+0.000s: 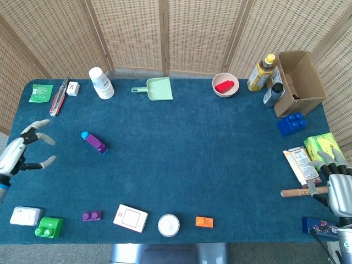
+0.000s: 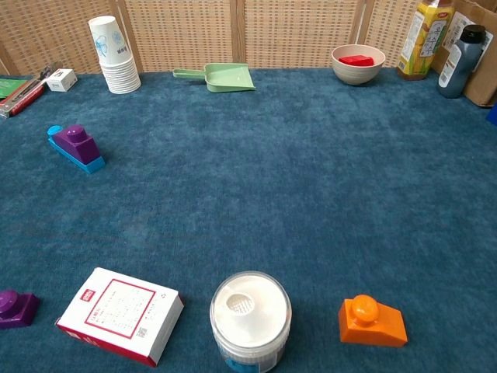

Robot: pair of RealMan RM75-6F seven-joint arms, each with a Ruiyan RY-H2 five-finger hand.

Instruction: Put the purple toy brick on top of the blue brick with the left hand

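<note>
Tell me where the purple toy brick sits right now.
The purple toy brick sits on the blue brick at the table's left side in both views, below the paper cup stack, with the left hand away from it.

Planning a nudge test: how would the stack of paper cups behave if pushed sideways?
The stack of paper cups stands tall on a narrow base, so it would probably tip rather than slide. Being paper, it is likely light, and once down it may roll.

Wide bare carpet is lying open between the left hand (image 1: 22, 151) and the stacked purple brick (image 1: 97, 143); nothing is blocking that path. The paper cups (image 1: 101, 83) and green scoop (image 1: 156, 88) are standing well behind. A white box (image 2: 119, 314) and jar (image 2: 250, 316) are sitting near the front edge.
</note>
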